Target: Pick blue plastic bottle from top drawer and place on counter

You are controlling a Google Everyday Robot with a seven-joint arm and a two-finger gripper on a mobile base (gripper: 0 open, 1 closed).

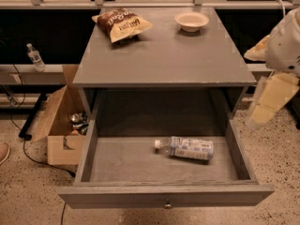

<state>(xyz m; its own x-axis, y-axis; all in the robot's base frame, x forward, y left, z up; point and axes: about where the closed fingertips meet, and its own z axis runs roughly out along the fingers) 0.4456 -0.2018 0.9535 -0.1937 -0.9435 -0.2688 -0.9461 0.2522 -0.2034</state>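
Observation:
The blue plastic bottle (185, 149) lies on its side in the open top drawer (164, 196), right of centre, with its white cap pointing left. The counter (161, 55) is the grey top of the cabinet above the drawer. My gripper (269, 100) hangs at the right edge of the view, beside the cabinet's right side and above the drawer's right wall. It is well apart from the bottle and holds nothing that I can see.
A bag of chips (122, 25) lies at the counter's back left and a small white bowl (191, 20) at its back right. An open cardboard box (61, 125) with cans stands on the floor to the left. A small clear bottle (35, 57) stands on a ledge at far left.

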